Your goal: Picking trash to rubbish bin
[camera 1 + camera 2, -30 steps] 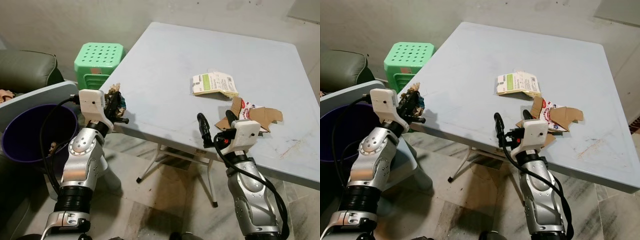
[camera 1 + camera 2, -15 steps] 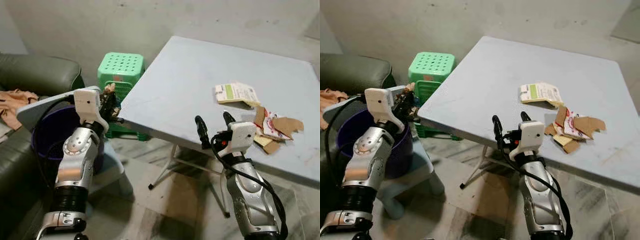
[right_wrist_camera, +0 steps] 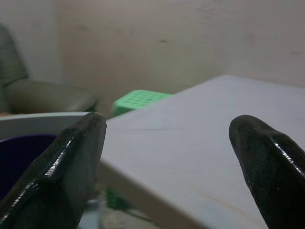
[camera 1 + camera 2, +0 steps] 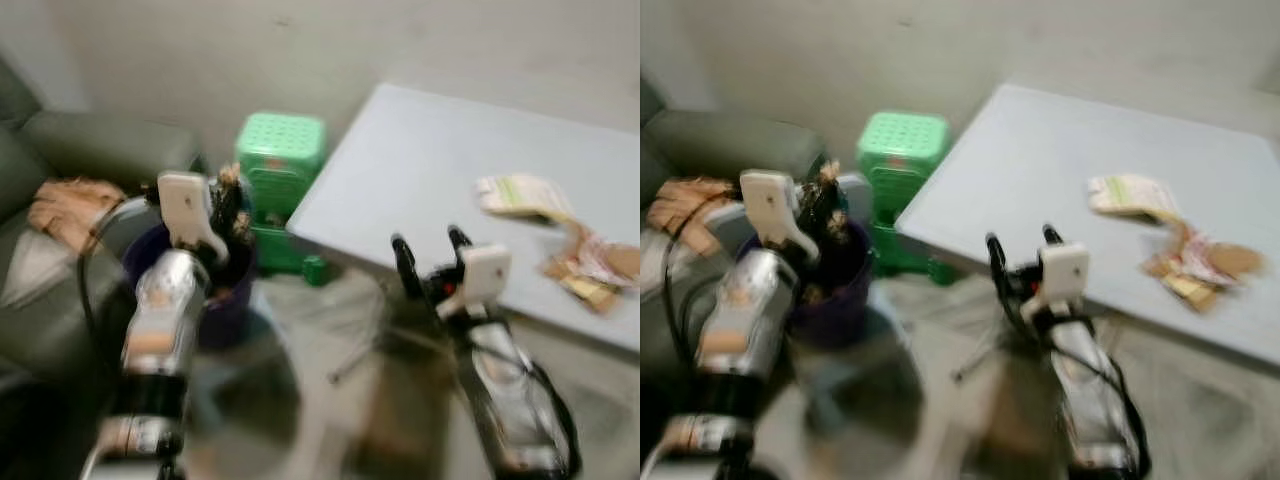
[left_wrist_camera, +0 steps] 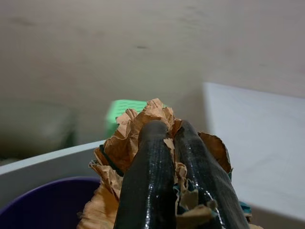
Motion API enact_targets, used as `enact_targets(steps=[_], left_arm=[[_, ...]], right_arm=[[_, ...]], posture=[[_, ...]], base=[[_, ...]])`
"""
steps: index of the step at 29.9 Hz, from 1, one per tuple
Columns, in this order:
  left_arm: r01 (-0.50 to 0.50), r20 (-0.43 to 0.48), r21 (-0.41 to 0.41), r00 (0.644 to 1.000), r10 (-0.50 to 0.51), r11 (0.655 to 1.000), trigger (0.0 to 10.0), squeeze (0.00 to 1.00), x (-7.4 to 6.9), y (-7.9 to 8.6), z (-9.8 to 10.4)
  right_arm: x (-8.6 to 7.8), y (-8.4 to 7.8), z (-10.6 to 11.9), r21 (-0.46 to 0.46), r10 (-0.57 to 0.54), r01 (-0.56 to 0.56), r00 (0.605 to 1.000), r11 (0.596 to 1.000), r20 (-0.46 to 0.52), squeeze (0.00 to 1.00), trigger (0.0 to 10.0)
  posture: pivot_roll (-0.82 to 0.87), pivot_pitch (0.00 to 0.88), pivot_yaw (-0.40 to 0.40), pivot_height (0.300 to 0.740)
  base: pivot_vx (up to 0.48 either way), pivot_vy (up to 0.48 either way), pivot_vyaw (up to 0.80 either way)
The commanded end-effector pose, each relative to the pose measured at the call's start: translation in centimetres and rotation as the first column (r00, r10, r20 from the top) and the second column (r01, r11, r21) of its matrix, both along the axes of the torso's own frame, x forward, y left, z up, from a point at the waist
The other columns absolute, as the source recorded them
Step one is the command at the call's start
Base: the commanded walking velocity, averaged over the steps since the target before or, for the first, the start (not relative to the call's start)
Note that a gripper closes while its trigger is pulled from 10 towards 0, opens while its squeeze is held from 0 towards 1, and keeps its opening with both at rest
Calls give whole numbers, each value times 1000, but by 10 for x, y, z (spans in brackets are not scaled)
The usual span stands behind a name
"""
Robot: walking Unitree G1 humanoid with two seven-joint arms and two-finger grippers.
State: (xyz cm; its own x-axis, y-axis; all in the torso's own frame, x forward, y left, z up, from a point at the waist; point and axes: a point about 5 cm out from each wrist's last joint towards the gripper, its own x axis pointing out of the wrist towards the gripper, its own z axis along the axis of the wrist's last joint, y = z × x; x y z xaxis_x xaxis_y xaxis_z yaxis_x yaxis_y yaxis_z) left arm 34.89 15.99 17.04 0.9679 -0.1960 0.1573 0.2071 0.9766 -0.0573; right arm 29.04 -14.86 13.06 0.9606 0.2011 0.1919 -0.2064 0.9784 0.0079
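Observation:
My left gripper (image 4: 232, 205) is shut on a crumpled brown paper wad (image 5: 131, 138), held over the near rim of the purple rubbish bin (image 4: 150, 250); the bin's rim (image 5: 43, 202) lies just below the fingers in the left wrist view. My right gripper (image 4: 432, 250) stands open and holds nothing, in front of the grey table's near edge. On the table (image 4: 430, 160) lie a white-and-green paper packet (image 4: 520, 195) and torn cardboard pieces (image 4: 595, 270). Both eye views are blurred.
A green plastic stool (image 4: 280, 160) stands between bin and table. A dark green sofa (image 4: 100, 150) with an orange cloth (image 4: 65, 205) on it runs along the left. The bin has a purple rim (image 5: 52, 164). Bare floor lies below the table.
The camera has swung left, so table and trash slid right in view. The bin now sits under my left gripper, which keeps the paper wad. The right gripper stays open.

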Motion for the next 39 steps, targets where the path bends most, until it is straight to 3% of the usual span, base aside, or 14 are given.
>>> enact_targets(steps=[1,11,22,39], left_arm=[[-14,-13,4,1000,14,1000,10000,0,2,0,1],[-39,-30,37,999,40,999,10000,0,3,-2,-1],[-29,-38,16,999,30,999,10000,0,3,-3,-1],[-40,-36,16,999,40,999,10000,0,7,1,2]], right_arm=[[1,0,5,-4,7,-6,1000,1000,18,0,10000],[2,0,5,12,10,-11,1000,1000,21,0,10000],[0,1,8,45,55,-56,998,997,25,0,10000],[-6,8,4,58,131,-131,991,990,0,0,10000]], posture=[[-24,64,-49,740],[-23,67,-52,740],[-22,78,-56,740],[-24,100,-51,740]], base=[[0,0,800],[0,0,800],[0,0,0],[349,0,0]])
